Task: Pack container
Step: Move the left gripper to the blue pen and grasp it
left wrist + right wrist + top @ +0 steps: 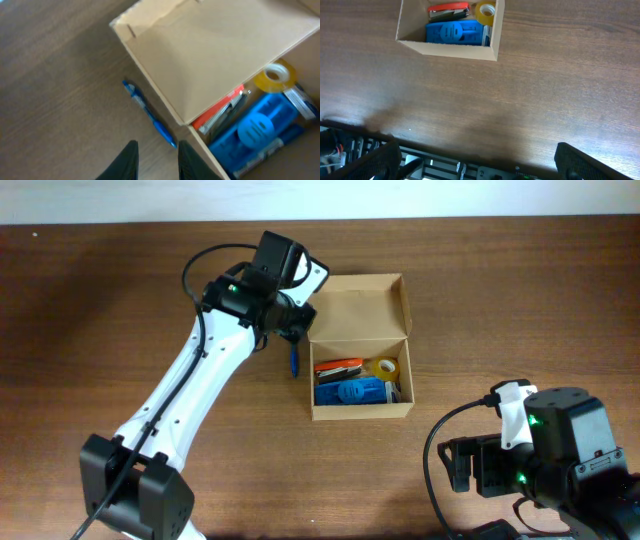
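Overhead shows left gripper (296, 330) near blue pen (294, 363) beside container (360, 411).

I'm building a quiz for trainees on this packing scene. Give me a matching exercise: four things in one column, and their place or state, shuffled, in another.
1. blue pen
2. yellow tape roll
3. box lid
4. right arm's fingers

A. spread apart, holding nothing
B. inside the box
C. swung open
D. on the table beside the box

Pairs: 1-D, 2-B, 3-C, 4-A
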### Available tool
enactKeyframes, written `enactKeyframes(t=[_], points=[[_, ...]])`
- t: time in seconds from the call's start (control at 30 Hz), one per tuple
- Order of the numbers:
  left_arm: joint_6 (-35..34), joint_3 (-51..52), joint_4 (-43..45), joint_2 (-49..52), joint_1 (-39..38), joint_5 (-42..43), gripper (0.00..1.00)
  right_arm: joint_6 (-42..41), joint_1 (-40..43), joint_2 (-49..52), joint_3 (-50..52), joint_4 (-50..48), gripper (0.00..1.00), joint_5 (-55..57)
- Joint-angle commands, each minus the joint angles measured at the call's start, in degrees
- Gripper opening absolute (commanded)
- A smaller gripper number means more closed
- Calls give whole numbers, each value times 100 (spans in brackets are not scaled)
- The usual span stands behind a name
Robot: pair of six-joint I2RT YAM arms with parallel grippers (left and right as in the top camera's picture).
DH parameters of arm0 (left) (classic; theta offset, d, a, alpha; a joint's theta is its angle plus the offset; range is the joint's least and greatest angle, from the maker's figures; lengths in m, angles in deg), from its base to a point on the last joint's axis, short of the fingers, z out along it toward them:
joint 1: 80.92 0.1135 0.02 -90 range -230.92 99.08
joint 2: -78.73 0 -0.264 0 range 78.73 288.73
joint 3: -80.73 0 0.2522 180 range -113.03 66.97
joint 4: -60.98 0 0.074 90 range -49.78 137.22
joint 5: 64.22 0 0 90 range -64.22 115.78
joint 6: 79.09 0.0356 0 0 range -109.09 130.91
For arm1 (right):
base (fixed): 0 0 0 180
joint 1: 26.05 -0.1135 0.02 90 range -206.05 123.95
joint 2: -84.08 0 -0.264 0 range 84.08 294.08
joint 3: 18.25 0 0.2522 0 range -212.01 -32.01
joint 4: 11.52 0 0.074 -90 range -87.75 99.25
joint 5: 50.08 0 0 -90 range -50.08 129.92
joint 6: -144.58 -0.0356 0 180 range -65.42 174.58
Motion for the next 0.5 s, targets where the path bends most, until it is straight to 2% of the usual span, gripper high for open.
enactKeyframes(t=[0.0, 0.1, 0.27, 0.47], points=[[-546, 431, 280, -138, 149, -17, 25, 22, -33, -22, -59, -24, 99, -4], [-879, 802, 691, -138, 258, -17, 25, 22, -33, -22, -59, -24, 99, -4], [-1049, 1423, 1368, -138, 374, -15, 25, 22, -33, -22, -59, -24, 99, -4], [-1412, 2505, 2898, -131, 378, 2, 25, 22, -33, -22, -59, -24, 99, -4]])
